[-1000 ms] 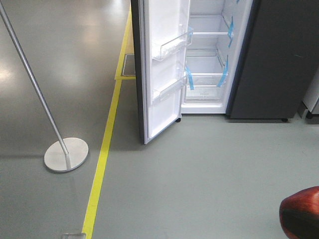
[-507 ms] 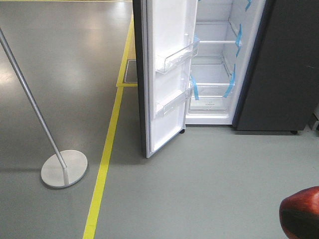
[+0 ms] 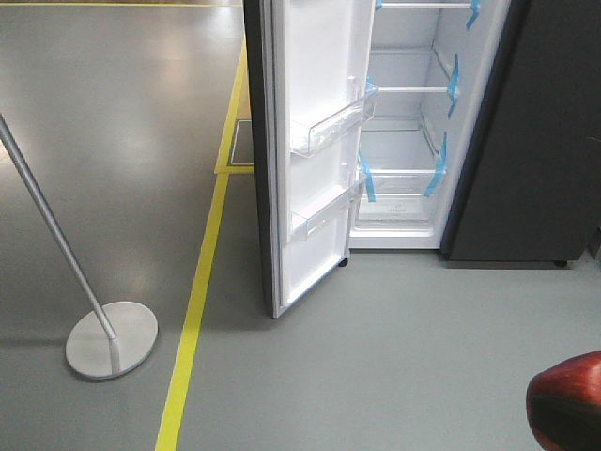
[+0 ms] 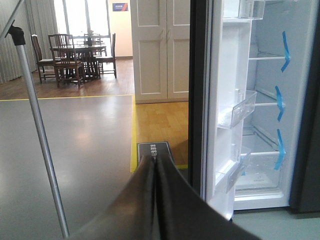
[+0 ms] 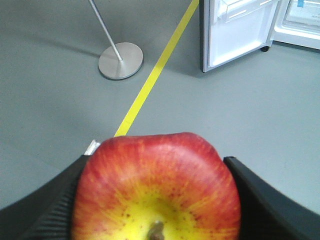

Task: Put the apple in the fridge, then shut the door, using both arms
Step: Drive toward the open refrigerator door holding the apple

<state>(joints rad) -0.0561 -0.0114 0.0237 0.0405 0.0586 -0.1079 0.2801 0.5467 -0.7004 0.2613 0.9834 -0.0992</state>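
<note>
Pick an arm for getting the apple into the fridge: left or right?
Right. The right claw is shut on the apple and the fridge door stands open. The left claw is shut and empty, probably better saved for that door.

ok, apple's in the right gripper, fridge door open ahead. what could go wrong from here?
1. The apple is pinched only at its sides by the right gripper; a jolt might drop it.
2. The open door juts out left of the fridge opening, so an arm could clip its edge.
3. The pole sits near the shut left gripper; swinging out for the door may hit it.
</note>
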